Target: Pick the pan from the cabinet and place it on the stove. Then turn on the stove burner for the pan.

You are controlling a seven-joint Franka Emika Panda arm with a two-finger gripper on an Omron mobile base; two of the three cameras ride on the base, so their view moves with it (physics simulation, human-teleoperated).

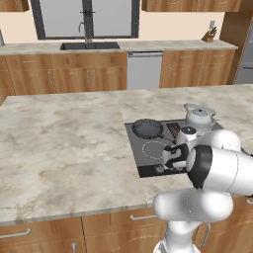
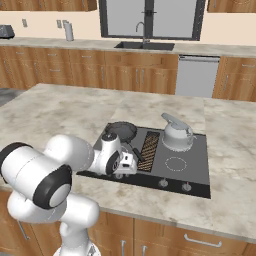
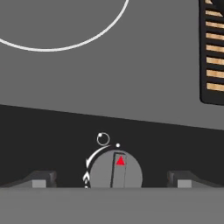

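Your pan (image 1: pixel 147 128) already sits on the stove (image 2: pixel 195 172), on its rear burner beside the kettle (image 2: pixel 177 133). The hand (image 3: pixel 111 179) hangs over a front knob (image 3: pixel 116 169), fingers spread either side. Close off-centre and they may slip, leaving the burner unlit.

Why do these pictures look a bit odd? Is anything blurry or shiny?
Left base view: soft and grainy, stove flat, no glare. Right base view: kettle faintly shaded, barely any shadows. Hand view: knob sharp and evenly lit, between the pincer tips.
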